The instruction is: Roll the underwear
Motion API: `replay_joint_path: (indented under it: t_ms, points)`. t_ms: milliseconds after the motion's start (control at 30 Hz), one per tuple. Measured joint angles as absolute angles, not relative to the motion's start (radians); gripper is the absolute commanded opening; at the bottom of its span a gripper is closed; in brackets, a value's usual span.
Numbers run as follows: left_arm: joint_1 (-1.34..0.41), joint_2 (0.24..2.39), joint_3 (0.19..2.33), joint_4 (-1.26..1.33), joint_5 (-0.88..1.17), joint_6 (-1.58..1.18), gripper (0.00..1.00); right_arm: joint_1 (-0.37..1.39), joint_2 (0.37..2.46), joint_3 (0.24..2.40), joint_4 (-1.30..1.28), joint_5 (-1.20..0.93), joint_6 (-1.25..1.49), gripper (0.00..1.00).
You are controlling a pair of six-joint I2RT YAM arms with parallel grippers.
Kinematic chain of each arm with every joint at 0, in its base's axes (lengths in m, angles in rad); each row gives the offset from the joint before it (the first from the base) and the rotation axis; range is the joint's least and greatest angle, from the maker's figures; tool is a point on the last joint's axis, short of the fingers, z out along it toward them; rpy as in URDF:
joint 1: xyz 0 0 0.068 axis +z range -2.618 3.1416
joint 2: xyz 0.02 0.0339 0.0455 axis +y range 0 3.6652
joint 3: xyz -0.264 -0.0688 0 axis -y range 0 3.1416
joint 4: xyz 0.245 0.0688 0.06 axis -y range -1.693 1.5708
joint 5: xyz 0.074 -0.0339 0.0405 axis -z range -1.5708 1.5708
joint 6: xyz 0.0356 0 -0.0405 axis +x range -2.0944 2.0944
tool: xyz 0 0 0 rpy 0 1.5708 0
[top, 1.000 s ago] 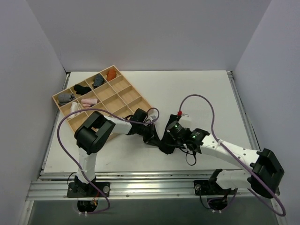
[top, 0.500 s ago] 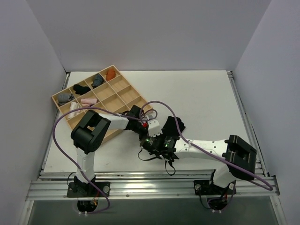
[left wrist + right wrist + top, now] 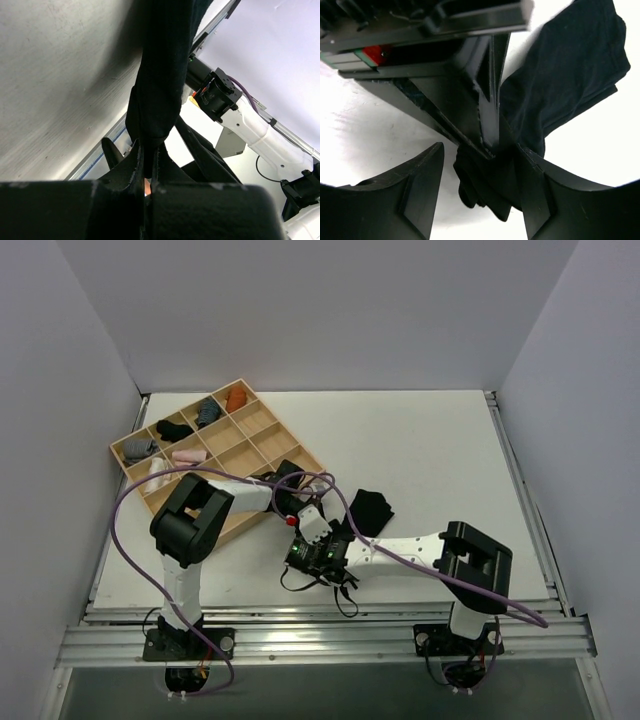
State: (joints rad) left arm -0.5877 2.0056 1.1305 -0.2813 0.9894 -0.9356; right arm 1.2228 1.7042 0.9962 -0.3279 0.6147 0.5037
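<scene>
1. One white table [image 3: 430, 440] bears the work. The rolling is best done on its bare front middle, well apart from the wooden tray [image 3: 265, 420].
2. Most of the underwear [image 3: 372, 508] lies loosely spread on the table just beside the two grippers, with one end gathered up between them. That loose part probably needs to lie flat and untwisted so the roll winds evenly.
3. The left gripper [image 3: 147, 150] is pinched tight on a bunched fold of the underwear. It looks best used as a firm anchor.
4. The right gripper [image 3: 480, 185] stands wide apart, gripping nothing. Its fingers [image 3: 422, 185] straddle that same bunch and the left tip. It should close on cloth only, clear of the other gripper.
</scene>
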Motion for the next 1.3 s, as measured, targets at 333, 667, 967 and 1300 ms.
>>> replay_joint_path:
  t_ms: [333,667,967,1300]
  points:
    - [-0.574,2.007,1.152,-0.341,1.013,-0.916,0.02,1.231,1.811,1.063,-0.430,0.704,0.571,0.40]
    - [-0.569,2.018,1.166,-0.375,1.022,-0.884,0.02,1.299,1.813,1.065,-0.493,0.719,0.630,0.31]
    - [-0.564,2.030,1.166,-0.393,1.024,-0.878,0.02,1.323,1.814,1.069,-0.518,0.717,0.651,0.02]
    - [-0.563,2.028,1.139,-0.338,1.029,-0.911,0.36,1.249,1.741,1.015,-0.404,0.544,0.583,0.00]
